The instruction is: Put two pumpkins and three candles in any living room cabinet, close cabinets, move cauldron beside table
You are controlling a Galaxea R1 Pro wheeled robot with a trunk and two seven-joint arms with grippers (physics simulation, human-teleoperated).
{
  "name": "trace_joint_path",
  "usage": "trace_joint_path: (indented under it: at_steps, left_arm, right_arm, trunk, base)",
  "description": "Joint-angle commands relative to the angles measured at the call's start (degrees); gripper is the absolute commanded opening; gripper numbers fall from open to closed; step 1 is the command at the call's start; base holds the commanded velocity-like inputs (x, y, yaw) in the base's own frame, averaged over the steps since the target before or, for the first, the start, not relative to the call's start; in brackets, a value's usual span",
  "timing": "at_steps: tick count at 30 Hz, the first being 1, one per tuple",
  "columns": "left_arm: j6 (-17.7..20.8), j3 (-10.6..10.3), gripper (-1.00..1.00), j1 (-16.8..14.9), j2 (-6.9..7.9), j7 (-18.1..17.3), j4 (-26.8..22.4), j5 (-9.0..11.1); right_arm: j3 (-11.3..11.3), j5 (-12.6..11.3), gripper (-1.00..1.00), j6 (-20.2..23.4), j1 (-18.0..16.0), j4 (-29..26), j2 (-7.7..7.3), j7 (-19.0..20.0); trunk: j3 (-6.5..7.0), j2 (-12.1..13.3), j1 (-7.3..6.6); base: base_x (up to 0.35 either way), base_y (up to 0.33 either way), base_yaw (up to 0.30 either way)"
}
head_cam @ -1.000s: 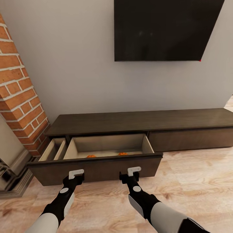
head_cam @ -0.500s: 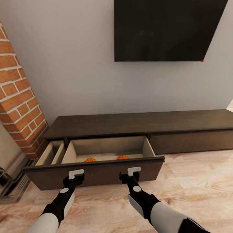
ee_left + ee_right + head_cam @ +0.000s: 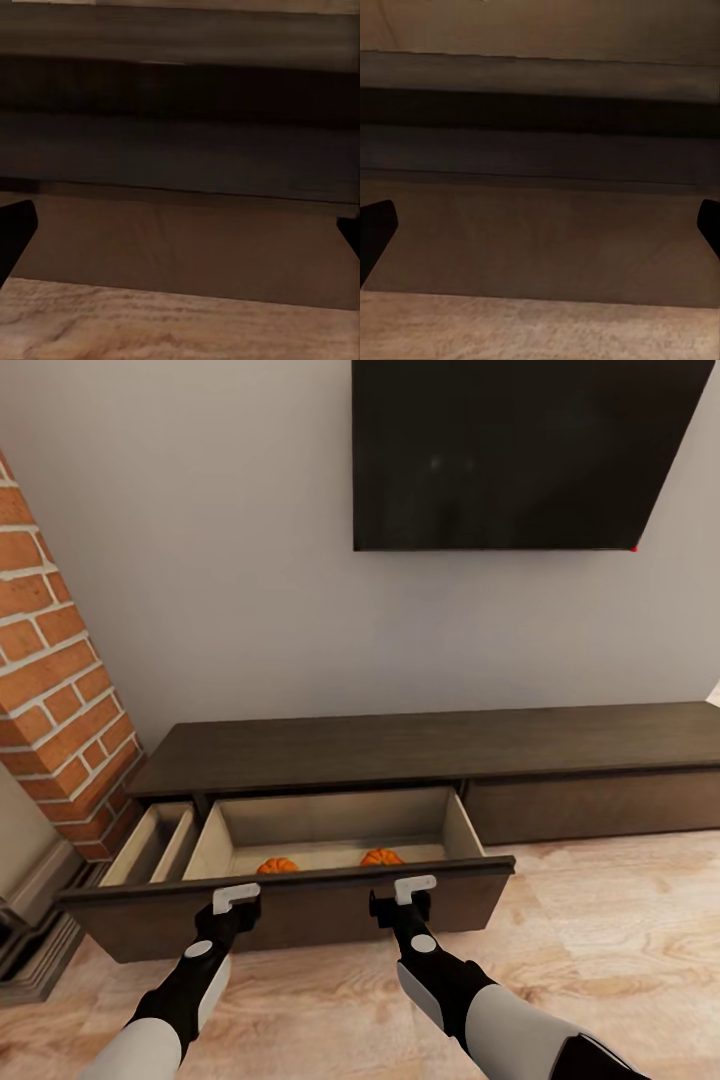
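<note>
Dark brown cabinet [image 3: 440, 745] now sits lower and nearer than a second ago (the camera has moved), showing more of both pumpkins [image 3: 278, 865] in its open drawer. Left gripper [image 3: 234, 909] and right gripper [image 3: 402, 903] stand spread before the drawer front, ready to push.

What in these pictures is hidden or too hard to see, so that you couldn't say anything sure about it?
- Head view: the drawer's front panel hides the lower parts of both pumpkins and the near drawer floor, so candles there cannot be ruled out.
- Head view: the narrow side compartment has its bottom hidden.
- Head view: the cabinet is cut off at the right edge.
- Wrist views: blurred dark wood; fingertips cropped.
</note>
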Motion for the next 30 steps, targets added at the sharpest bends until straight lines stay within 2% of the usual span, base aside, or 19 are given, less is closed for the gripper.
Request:
trace_joint_path:
  at_steps: [1,14,30]
  left_arm:
    - [0.0,0.0,1.0,0.0,0.0,0.0,0.0,0.0]
    - [0.1,0.0,1.0,0.0,0.01,0.0,0.0,0.0]
    - [0.2,0.0,1.0,0.0,0.0,0.0,0.0,0.0]
  right_arm:
    - [0.0,0.0,1.0,0.0,0.0,0.0,0.0,0.0]
    - [0.0,0.0,1.0,0.0,0.0,0.0,0.0,0.0]
    - [0.0,0.0,1.0,0.0,0.0,0.0,0.0,0.0]
  trunk:
    - [0.0,0.0,0.0]
    - [0.0,0.0,0.0]
    - [0.0,0.0,0.0]
  base:
    - [0.046,0.0,0.0]
    - [0.081,0.0,0.0]
    - [0.208,0.0,0.0]
